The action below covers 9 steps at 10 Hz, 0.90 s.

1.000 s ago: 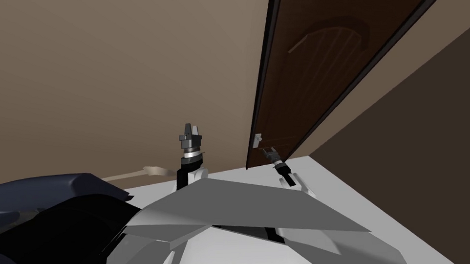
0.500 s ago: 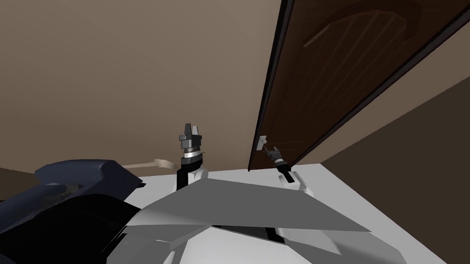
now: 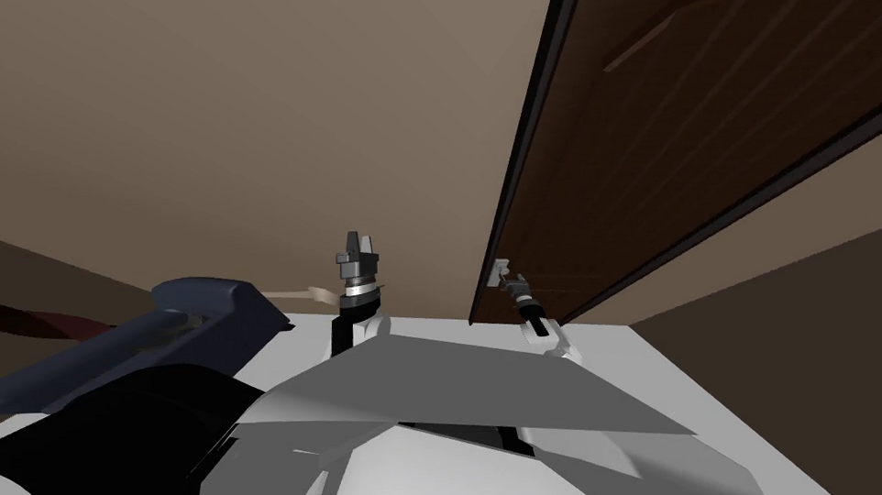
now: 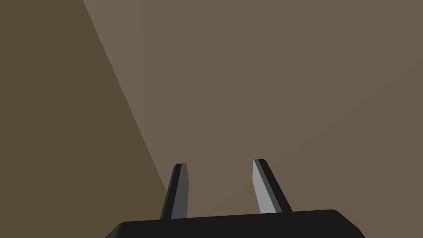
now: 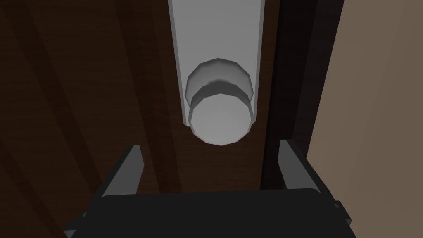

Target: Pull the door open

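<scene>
Biggest thing first: 1 plain tan wall (image 3: 242,128) across the far left. Then 1 dark brown door (image 3: 701,139) on the right, slanted by the camera and looking shut as far as can be told. Also 1 bulky dark blue thing (image 3: 185,313) down at the near left, no idea what exactly, well apart from the door.

On the door's left edge, next to the dark frame strip: 1 long grey plate (image 5: 217,33) running lengthwise along that edge, with 1 round grey knob (image 5: 221,124) at its near end. Knob sticks out of the door face, round end roughly toward the hand.

2 grippers total. Right gripper (image 5: 210,145) is the one at the door, way nearer than the other. Fingers spread wide and gripping nothing. Knob sits dead centre between the 2 fingers but just ahead of the tips, not touched from what the wrist view shows. Probably needs a short push straight forward so the fingers flank the knob, then a squeeze, then the pull back.

Left gripper (image 4: 219,162) parked up in front of the wall, well left of the door, fingers apart with a modest gap, nothing in them.
</scene>
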{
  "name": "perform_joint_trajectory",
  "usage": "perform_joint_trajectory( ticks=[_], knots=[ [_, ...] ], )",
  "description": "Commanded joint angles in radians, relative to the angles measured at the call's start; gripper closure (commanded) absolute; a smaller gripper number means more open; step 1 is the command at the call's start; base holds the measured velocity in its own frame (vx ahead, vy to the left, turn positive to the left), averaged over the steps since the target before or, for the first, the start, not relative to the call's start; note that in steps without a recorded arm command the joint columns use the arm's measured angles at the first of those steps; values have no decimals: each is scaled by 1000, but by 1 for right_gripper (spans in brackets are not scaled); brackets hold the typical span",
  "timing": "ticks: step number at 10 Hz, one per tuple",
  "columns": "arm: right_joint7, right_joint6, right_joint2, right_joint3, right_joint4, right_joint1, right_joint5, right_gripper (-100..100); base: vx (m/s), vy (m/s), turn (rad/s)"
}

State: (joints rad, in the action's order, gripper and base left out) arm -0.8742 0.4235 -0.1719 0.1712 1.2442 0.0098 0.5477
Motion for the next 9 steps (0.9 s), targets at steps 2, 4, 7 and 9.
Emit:
perform_joint_trajectory(
  ticks=[2, 4, 7, 9],
  knots=[
    [-50, -16, 43, 56, -47, -44, -4, -100, 26, -70, 244],
    [-58, -12, 51, 64, -58, -52, -5, -100, 38, -65, 155],
    [-58, -12, 51, 64, -58, -52, -5, 100, -8, 17, -14],
    [-58, -12, 51, 64, -58, -52, -5, 100, 0, 0, 0]
  ],
)
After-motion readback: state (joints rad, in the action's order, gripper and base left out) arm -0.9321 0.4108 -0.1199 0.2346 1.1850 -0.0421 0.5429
